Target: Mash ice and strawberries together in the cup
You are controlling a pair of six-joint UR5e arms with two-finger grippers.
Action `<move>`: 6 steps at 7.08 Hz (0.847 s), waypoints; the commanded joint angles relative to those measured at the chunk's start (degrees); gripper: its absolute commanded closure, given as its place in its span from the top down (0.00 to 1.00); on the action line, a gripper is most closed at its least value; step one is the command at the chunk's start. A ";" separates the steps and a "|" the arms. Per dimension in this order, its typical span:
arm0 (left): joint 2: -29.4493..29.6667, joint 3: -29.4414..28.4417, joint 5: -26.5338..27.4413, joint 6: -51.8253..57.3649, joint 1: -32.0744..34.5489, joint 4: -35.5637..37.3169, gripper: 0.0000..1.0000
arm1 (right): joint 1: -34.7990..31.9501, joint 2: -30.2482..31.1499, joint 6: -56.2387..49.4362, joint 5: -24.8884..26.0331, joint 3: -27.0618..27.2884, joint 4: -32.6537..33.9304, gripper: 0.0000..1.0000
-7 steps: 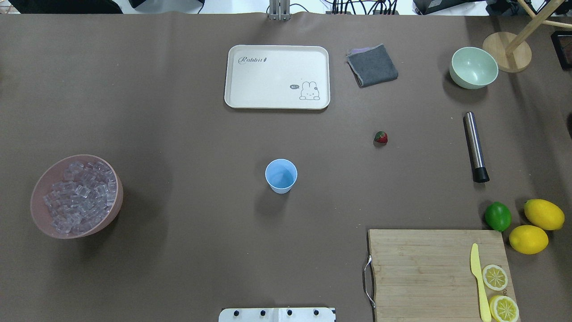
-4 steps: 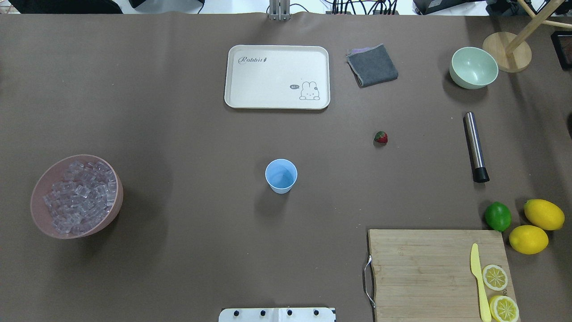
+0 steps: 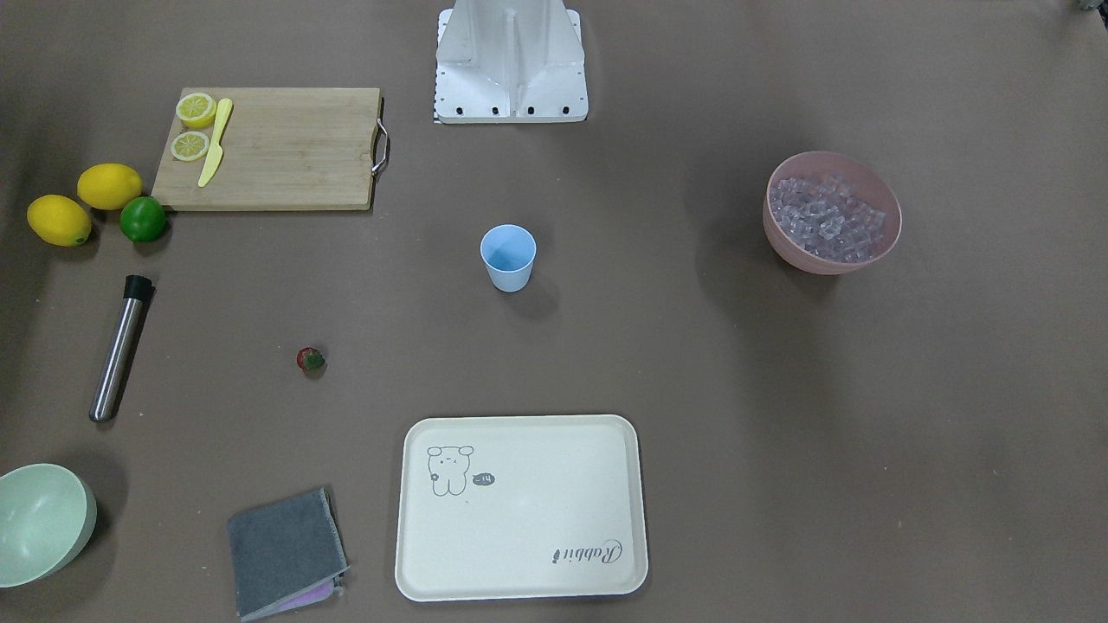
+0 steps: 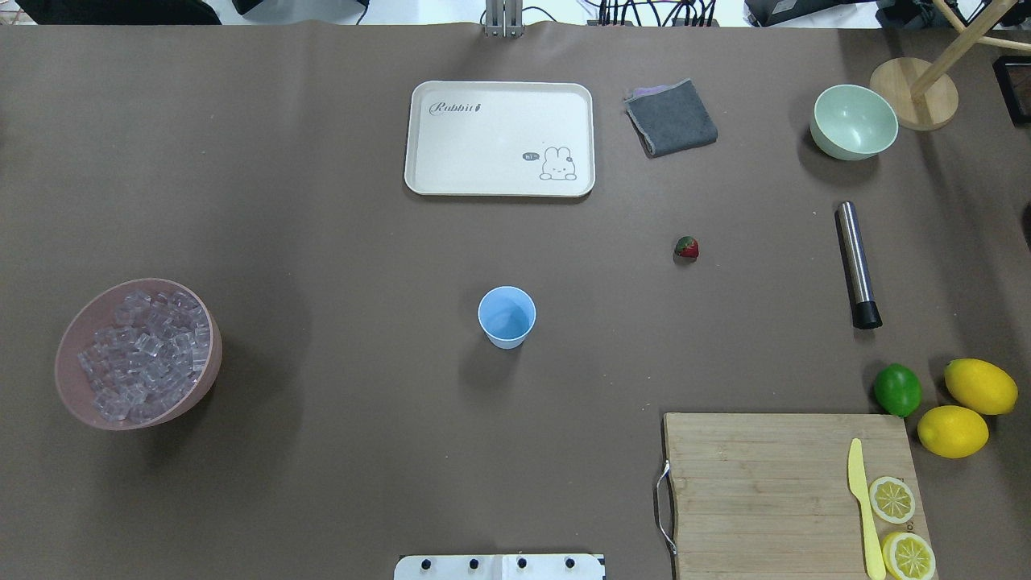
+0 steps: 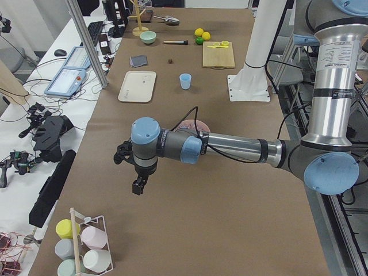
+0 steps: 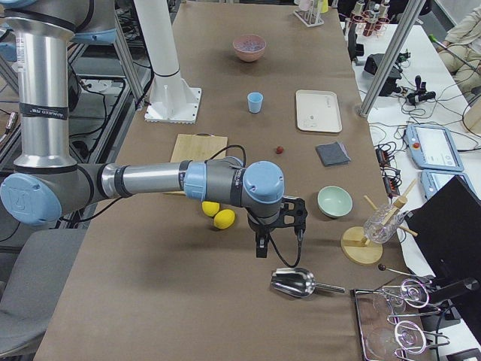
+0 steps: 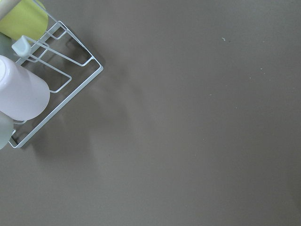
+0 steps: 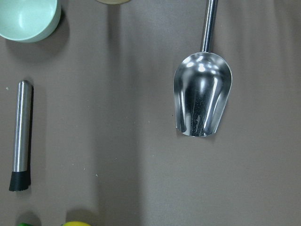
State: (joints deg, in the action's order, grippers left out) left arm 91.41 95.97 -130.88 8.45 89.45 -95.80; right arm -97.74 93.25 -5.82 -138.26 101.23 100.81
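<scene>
The light-blue cup point(image 4: 507, 316) stands upright and looks empty at mid-table; it also shows in the front view point(image 3: 508, 257). The strawberry point(image 4: 686, 247) lies on the table right of and beyond the cup. The ice point(image 4: 145, 350) fills a pink bowl point(image 4: 72, 403) at the left. My left gripper point(image 5: 132, 175) hangs over bare table far off the left end, well away from the bowl. My right gripper point(image 6: 279, 239) hangs above a steel scoop point(image 6: 294, 282), far off the right end. I cannot tell whether either is open or shut.
A steel muddler point(image 4: 858, 264), pale green bowl point(image 4: 854, 121), cream tray point(image 4: 499, 137) and grey cloth point(image 4: 671, 118) lie beyond the cup. A cutting board point(image 4: 765, 483) with knife and lemon slices, a lime point(image 4: 897, 389) and lemons sit at right. A wire cup rack point(image 7: 28, 89) stands by the left gripper.
</scene>
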 commanded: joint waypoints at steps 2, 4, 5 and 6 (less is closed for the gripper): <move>-4.98 10.25 -0.16 -14.62 -4.87 -2.70 0.98 | 0.09 0.09 -0.07 -0.17 0.02 0.00 1.00; -12.02 18.25 0.53 -36.72 -13.46 -11.57 0.98 | 0.44 0.09 -0.07 0.01 -0.07 0.00 1.00; -13.09 21.95 0.97 -43.10 -17.51 -11.61 0.98 | 0.53 0.09 -0.07 0.01 -0.07 0.00 1.00; -13.62 24.51 4.55 -49.25 -22.16 -11.61 0.98 | 0.62 0.09 -0.16 -0.08 0.02 0.00 1.00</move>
State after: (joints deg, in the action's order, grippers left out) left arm 79.06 116.70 -129.16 -32.40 72.76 -106.77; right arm -97.25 93.34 -5.91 -138.30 101.19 100.81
